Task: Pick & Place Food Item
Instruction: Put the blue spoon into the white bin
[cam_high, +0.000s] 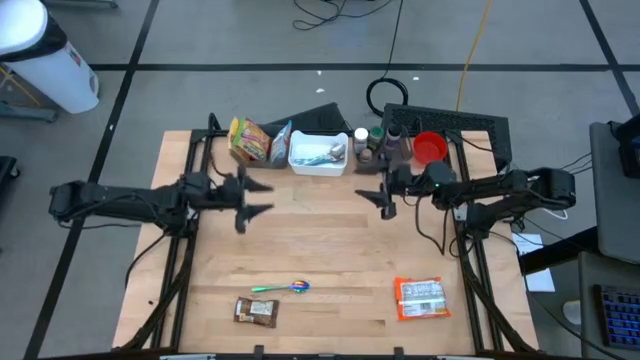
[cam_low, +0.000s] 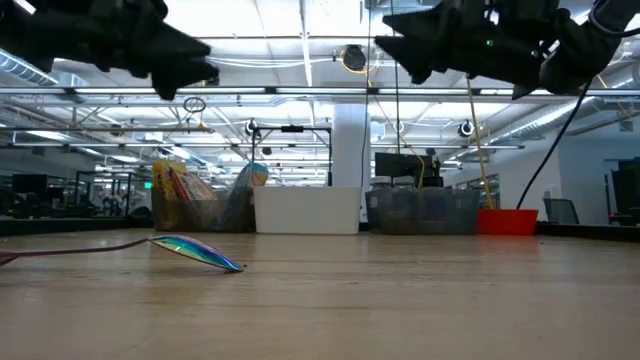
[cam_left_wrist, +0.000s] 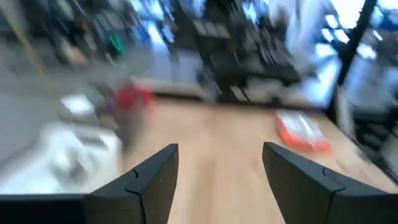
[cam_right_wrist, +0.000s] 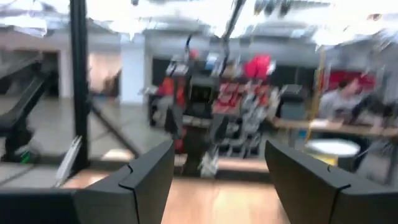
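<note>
Wooden table (cam_high: 330, 260) carries a white bin (cam_high: 318, 155) and red cup (cam_high: 430, 149) at the back, with a brown bar (cam_high: 254, 311), spoon (cam_high: 281, 288) and orange packet (cam_high: 420, 298) near the front. Left gripper (cam_high: 256, 198) and right gripper (cam_high: 374, 194) hover mid-table, fingers spread, holding nothing.

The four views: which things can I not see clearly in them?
- White bin contents: too small in high view; its wall hides them in low view.
- Brown snack bar and orange packet: print too small in high view.
- Left wrist view: blurred, the packet unreadable.
- Right wrist view: blurred room, table mostly cut off.
</note>
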